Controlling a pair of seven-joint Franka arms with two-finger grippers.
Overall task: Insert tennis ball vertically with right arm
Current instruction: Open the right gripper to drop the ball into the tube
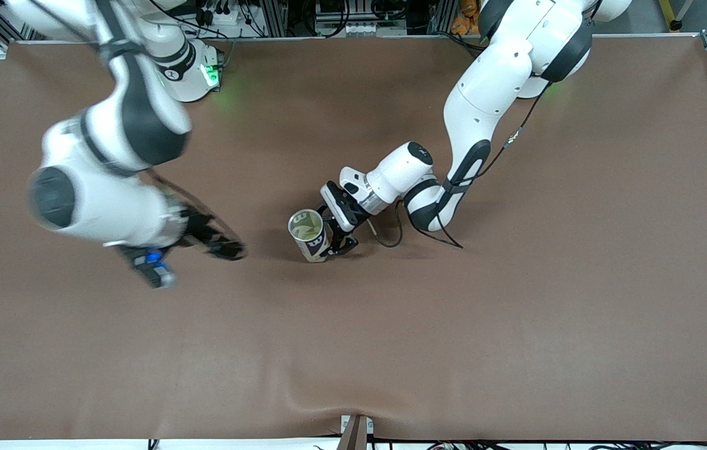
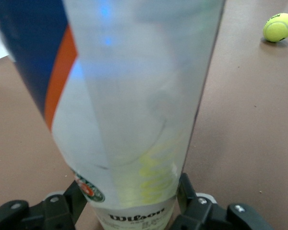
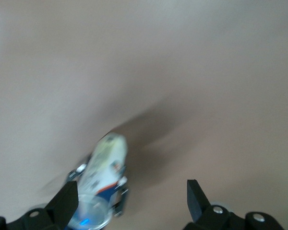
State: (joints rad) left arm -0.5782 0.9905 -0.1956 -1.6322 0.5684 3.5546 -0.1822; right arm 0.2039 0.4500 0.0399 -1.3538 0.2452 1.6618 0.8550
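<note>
Near the middle of the table (image 1: 516,344), in the front view, a ball tube (image 1: 308,235) stands almost upright with its open mouth up. The inside of the mouth looks yellow-green, but I cannot tell if a ball lies in it. The left gripper (image 1: 332,240) comes to the tube from about three o'clock and its two fingers are closed on the lower part of the tube, one on each side. The right gripper (image 1: 206,245) hangs over the table at about nine o'clock from the tube, apart from it, and this arm looks blurred. From this view I cannot tell how far its fingers are spread, and no tennis ball shows here.

From the left wrist view, the tube (image 2: 134,96) fills most of the picture, with a clear wall and a blue, orange and white label. The left gripper (image 2: 130,211) holds it at the bottom end, a black finger (image 2: 69,199) pressing on each side. A yellow-green tint shows through the clear wall low down. One tennis ball (image 2: 279,27) lies on the table (image 2: 249,143), well apart from the tube, and nothing touches it.

From the right wrist view, the right gripper (image 3: 132,201) is spread wide and holds nothing. Between its fingers (image 3: 198,197), farther down, the tube (image 3: 103,167) and the left gripper on it are seen, blurred, over the brown table (image 3: 182,72).
</note>
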